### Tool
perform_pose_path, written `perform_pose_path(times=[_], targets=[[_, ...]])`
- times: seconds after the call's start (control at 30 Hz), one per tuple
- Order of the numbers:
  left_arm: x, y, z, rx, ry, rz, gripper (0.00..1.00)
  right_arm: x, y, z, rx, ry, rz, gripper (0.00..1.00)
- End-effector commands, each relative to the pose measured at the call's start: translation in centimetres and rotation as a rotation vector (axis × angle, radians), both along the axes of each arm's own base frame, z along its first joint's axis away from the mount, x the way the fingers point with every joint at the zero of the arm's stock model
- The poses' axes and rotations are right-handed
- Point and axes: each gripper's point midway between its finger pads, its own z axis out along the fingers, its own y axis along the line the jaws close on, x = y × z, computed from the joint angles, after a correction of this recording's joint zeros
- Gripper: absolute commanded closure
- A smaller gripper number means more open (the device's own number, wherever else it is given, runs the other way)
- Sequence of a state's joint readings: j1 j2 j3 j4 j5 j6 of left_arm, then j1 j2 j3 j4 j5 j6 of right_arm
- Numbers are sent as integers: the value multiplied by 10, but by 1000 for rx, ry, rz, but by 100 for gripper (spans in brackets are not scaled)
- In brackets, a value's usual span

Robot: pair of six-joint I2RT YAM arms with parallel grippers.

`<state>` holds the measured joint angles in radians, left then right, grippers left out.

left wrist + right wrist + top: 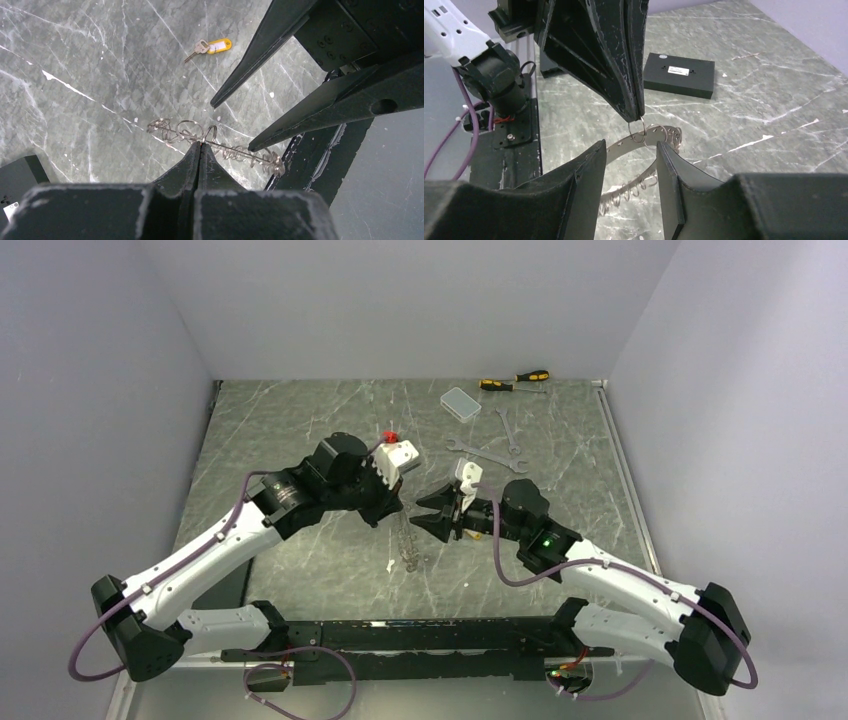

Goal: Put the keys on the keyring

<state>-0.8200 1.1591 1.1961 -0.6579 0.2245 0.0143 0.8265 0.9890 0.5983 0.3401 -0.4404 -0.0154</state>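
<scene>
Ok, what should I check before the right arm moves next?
1. Left gripper shut on the keyring: ok.
2. Keyring's low end clear of the table: cannot tell.
3. Keyring between the fingers of the right gripper: not ok, it is still ahead of the fingertips.
4. Right fingers clamped on it: not ok, a gap shows.
5. Yellow key in hand: not ok, it lies loose on the table.
6. Room between the two grippers: cannot tell, the tips look very close.
</scene>
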Motion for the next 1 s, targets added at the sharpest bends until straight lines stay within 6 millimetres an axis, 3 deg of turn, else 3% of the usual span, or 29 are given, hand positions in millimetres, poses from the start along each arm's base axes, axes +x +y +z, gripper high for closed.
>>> perform_pose_path(times=[0.0,0.43,0.73,0.97], targets=[[-4,-8,26,-90,-59,-38,100,-2,11,41,105,-27,32,56],[-11,-5,27,-99,-47,-51,100,2,20,40,100,-32,35,64],[-12,-2,28,-103,-49,-46,100,0,27,39,94,-26,57,83],[-13,0,33,-114,-64,-40,100,-5,28,30,66,-15,72,90]])
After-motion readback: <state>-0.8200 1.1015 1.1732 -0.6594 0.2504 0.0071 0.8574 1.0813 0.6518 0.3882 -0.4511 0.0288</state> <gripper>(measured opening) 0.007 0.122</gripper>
